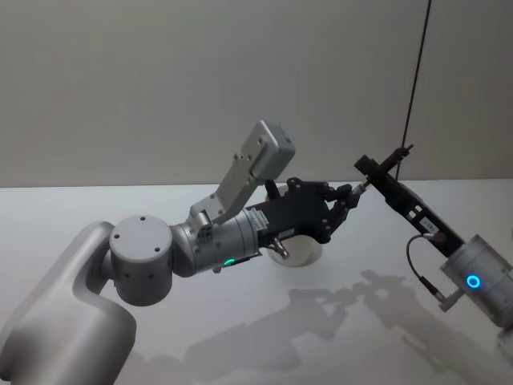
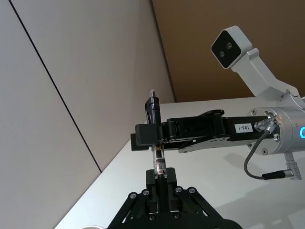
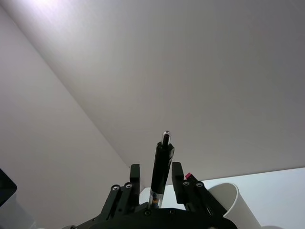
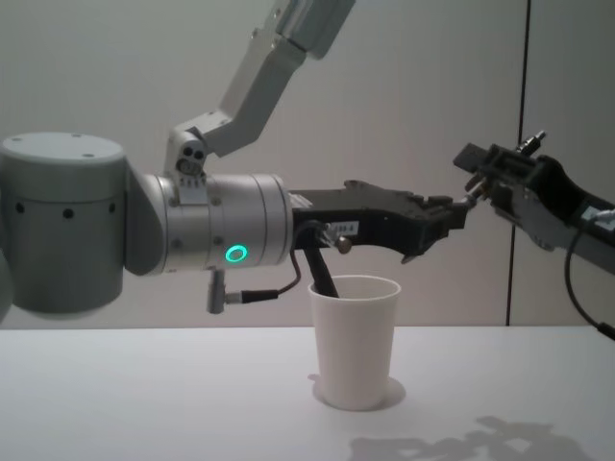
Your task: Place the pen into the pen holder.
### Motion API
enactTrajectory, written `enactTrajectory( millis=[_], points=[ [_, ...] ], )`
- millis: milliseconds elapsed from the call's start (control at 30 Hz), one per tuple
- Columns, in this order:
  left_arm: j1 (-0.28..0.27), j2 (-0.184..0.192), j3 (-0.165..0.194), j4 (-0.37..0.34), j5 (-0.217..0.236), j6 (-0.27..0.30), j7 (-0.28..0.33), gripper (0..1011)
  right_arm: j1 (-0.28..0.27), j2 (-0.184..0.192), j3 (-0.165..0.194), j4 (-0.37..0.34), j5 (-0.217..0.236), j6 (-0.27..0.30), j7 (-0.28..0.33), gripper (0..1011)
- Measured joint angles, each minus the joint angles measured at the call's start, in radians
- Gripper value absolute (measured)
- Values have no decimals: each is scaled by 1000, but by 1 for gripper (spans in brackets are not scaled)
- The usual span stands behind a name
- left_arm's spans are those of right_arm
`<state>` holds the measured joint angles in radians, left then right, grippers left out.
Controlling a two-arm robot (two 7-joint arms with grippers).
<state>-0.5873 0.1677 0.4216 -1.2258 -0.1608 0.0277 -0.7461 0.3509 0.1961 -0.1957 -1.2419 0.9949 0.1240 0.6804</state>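
A slim black pen [image 3: 162, 164] with a silver tip stands between the black right gripper's [image 3: 157, 183] fingers [image 3: 135, 177], beside a white paper cup [image 3: 228, 202].

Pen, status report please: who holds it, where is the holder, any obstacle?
Left gripper shut on one end of the pen, in the air. Right gripper at the pen's middle. Pen holder upright below; dark slim thing leaning inside.
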Motion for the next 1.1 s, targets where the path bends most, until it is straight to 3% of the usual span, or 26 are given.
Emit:
enactTrajectory(
  millis=[133, 367, 1100],
  points=[
    [0, 0, 0, 0, 0, 0, 0, 134, 0, 2, -1, -3, 4, -5, -1, 301],
    [0, 0, 0, 0, 0, 0, 0, 134, -3, 6, -1, -12, 9, -11, -3, 134],
    [0, 0, 0, -1, -1, -1, 0, 134, -9, 19, 0, -37, 14, -30, -17, 134]
  ],
)
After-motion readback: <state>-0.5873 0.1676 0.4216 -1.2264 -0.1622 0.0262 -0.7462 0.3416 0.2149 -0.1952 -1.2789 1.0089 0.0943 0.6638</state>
